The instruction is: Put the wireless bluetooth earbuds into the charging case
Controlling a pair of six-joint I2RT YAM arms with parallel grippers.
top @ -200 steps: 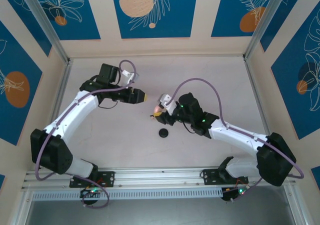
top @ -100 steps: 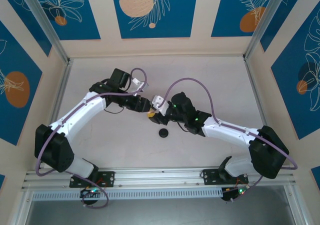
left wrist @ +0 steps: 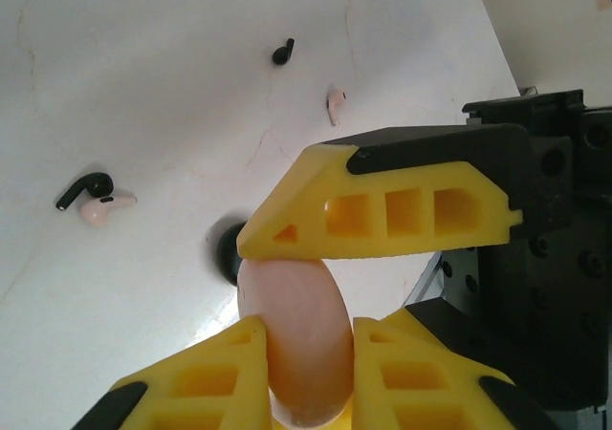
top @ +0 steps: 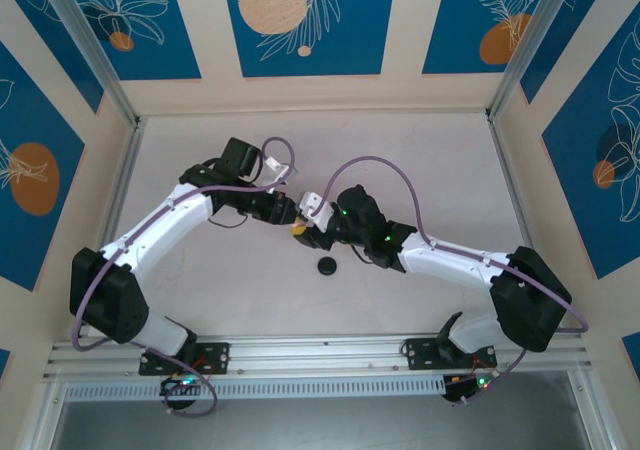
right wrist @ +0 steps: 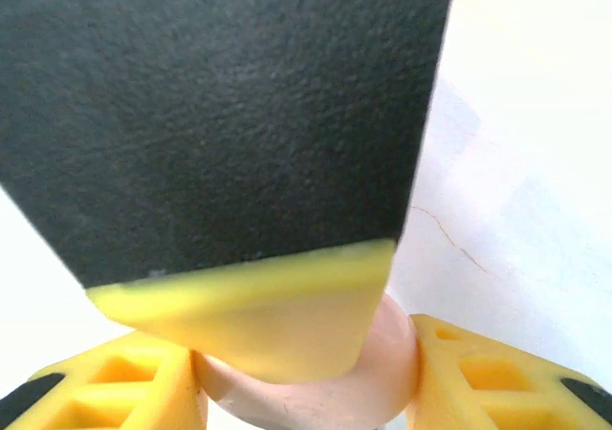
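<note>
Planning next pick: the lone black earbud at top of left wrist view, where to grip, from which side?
Grip the black earbud by its rounded head, probably its thickest part, coming straight down from above. It lies flat on the table and sits apart from the nearest pink earbud, so there should be room on either side.

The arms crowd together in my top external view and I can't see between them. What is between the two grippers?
Observer: A pale pink round charging case; the left gripper is shut on it.
Operator: And the right gripper?
Observer: Its yellow fingers press the same case from both sides.
Operator: Where are the earbuds?
Observer: Loose on the white table: a black earbud and a pink earbud lying together, a second black earbud and second pink earbud apart.
</note>
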